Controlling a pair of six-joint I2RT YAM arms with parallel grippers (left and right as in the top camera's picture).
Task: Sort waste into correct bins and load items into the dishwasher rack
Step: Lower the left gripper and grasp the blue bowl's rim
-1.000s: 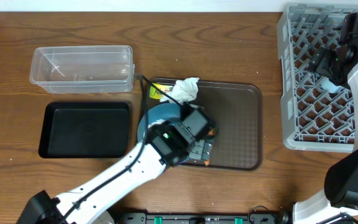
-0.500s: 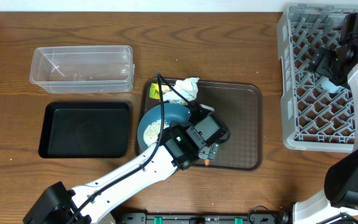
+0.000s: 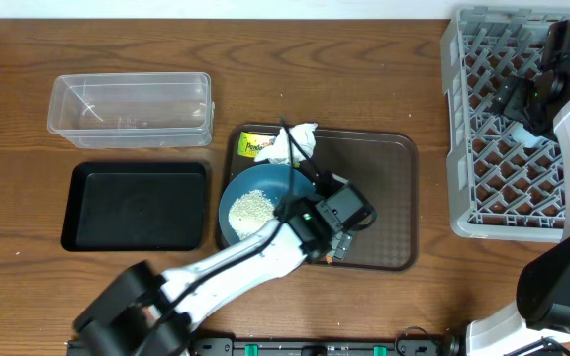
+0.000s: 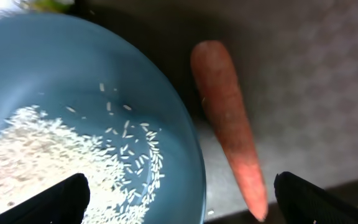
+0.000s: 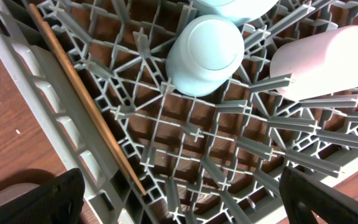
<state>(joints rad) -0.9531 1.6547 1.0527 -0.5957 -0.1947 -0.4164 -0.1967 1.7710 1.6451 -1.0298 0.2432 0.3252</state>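
On the wooden tabletop (image 3: pixel 364 69) the clear tub (image 3: pixel 127 77) and black tray (image 3: pixel 137 205) look empty; napkin (image 3: pixel 295 141), wrapper (image 3: pixel 253 146), carrot (image 4: pixel 229 118) and plate (image 3: pixel 270 180) of rice (image 3: pixel 250 208) wait on the brown tray (image 3: pixel 384 198), while bowl (image 5: pixel 205 53), cup (image 5: pixel 322 53) and a chopstick (image 5: pixel 86 102) lie in the rack (image 3: pixel 455 129). The left gripper (image 3: pixel 334 242) over the carrot and the right gripper (image 5: pixel 182 199) over the rack gape wide, empty. The wrapper's print is only partly readable.

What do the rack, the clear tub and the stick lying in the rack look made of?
Rack: light-grey moulded plastic, matte, judging by its ribbed lattice. Clear tub: transparent plastic, glossy; the table grain shows through. Stick: probably wood or bamboo, thin, brown, matte.
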